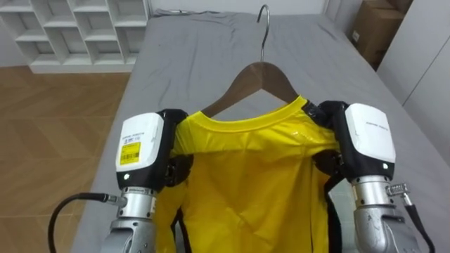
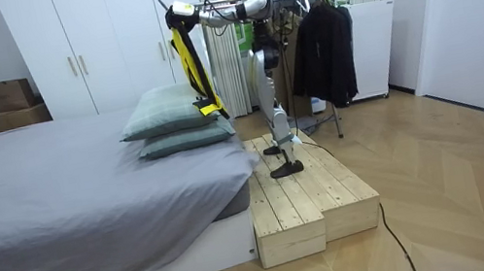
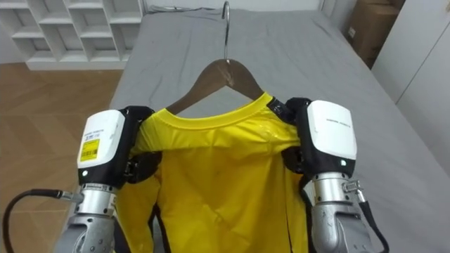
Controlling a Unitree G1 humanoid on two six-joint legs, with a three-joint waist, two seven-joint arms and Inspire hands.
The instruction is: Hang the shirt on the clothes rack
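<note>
My left hand (image 1: 143, 149) grips one shoulder of a bright yellow fabric shirt (image 1: 253, 183) and my right hand is closing on the other, dark fingers at either end. The shirt sits on a brown wooden hanger with a metal hook (image 1: 260, 77), hook upright, and its body drops between my wrists. Beyond it stretches the grey-sheeted bed (image 1: 197, 49), with white cubby shelves (image 1: 77, 28) off its far left corner. In the room view I stand on a pale wooden platform (image 2: 311, 193) beside the bed, arms raised, the shirt held out high.

grey bed (image 1: 211, 56) | white shelves (image 1: 77, 28) | pillows (image 2: 176, 122) | wooden platform (image 2: 307, 198) | cardboard box (image 1: 373, 28)
</note>
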